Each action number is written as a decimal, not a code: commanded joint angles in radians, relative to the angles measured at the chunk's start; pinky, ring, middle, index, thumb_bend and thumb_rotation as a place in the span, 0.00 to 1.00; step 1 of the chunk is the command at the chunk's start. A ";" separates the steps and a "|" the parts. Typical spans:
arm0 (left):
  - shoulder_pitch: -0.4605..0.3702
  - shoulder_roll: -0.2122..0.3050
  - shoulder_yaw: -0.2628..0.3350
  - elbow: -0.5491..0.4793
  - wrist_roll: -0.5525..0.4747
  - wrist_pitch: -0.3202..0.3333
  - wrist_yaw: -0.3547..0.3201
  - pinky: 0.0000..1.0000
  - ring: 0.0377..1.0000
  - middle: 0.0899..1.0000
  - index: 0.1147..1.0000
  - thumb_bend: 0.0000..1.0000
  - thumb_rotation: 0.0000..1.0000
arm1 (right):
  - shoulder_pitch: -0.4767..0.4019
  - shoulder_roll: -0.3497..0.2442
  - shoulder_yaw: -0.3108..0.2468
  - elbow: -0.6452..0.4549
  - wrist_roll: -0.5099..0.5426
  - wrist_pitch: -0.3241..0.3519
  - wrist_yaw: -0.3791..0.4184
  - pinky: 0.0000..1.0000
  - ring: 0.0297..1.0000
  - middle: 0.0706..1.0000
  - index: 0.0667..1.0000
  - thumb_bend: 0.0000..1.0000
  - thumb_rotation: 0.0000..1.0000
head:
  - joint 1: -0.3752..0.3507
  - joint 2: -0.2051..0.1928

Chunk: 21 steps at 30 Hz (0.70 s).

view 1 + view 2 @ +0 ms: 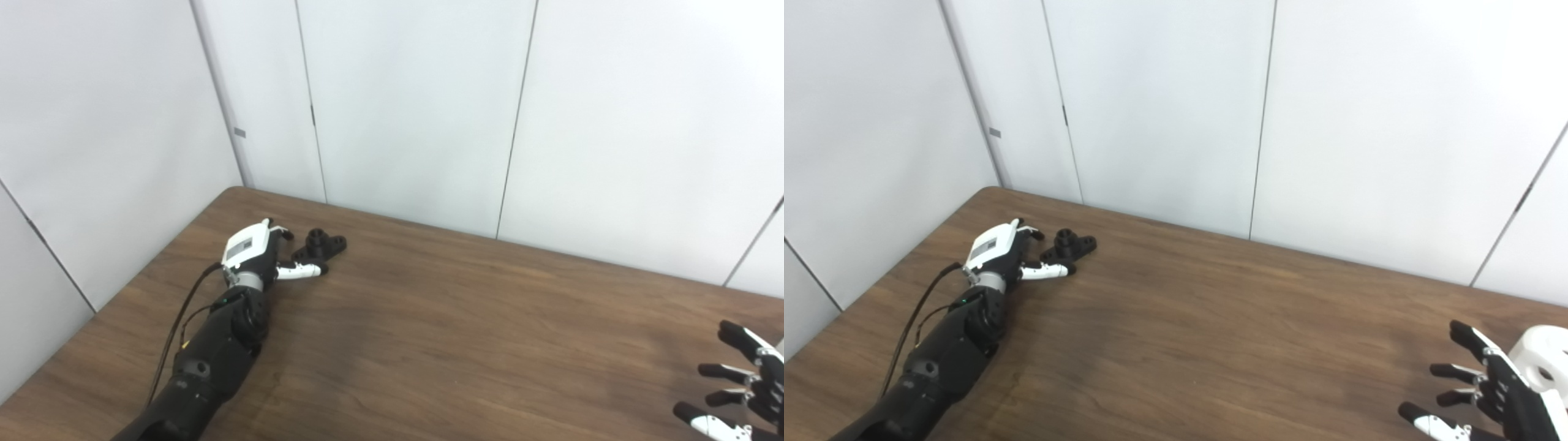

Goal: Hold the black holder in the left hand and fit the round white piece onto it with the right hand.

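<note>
Brown wood-grain table (465,318) seen from above by two head cameras, with pale panelled walls (404,104) behind it. Near the far left corner lies the black holder (320,244), a small flat piece with a raised round collar at its middle, resting on the tabletop. The left hand (260,256), white-backed with black fingers, reaches in along the left side on a black forearm with a cable trailing beside it. Its fingers are spread rather than closed; the thumb (300,271) lies across the table just in front of the holder, close to its near edge, though contact is hard to judge from this angle. The holder is not lifted. At the bottom right corner, well apart from the holder, the right hand (1488,392) hovers with its dark fingers splayed and nothing between them. Just behind it in the right eye view sits the round white piece (1543,355), partly cut off by the picture's edge.
</note>
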 commanded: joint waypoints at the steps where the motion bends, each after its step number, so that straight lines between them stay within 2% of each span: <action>1: -0.038 0.000 0.006 0.004 -0.026 -0.013 -0.004 0.94 1.00 1.00 0.72 0.86 0.43 | -0.018 -0.007 -0.009 -0.047 -0.003 -0.012 -0.011 0.50 0.68 0.88 0.86 0.55 0.00 | -0.001 0.002; 7: -0.039 -0.010 0.009 0.029 -0.084 -0.047 -0.015 0.95 1.00 1.00 0.71 0.84 0.39 | -0.014 -0.005 -0.008 -0.058 -0.013 -0.011 -0.013 0.50 0.68 0.87 0.85 0.55 0.00 | -0.008 0.008; 12: -0.032 -0.018 -0.006 0.021 -0.081 -0.040 -0.021 0.92 1.00 1.00 0.71 0.83 0.36 | -0.012 -0.005 -0.009 -0.064 -0.021 -0.008 -0.013 0.50 0.67 0.87 0.85 0.56 0.00 | -0.009 0.015; 21: -0.028 -0.035 -0.037 0.032 -0.077 -0.038 -0.020 0.93 1.00 1.00 0.70 0.80 0.34 | -0.020 -0.003 -0.010 -0.069 -0.011 0.005 -0.009 0.50 0.67 0.87 0.86 0.55 0.00 | -0.016 0.025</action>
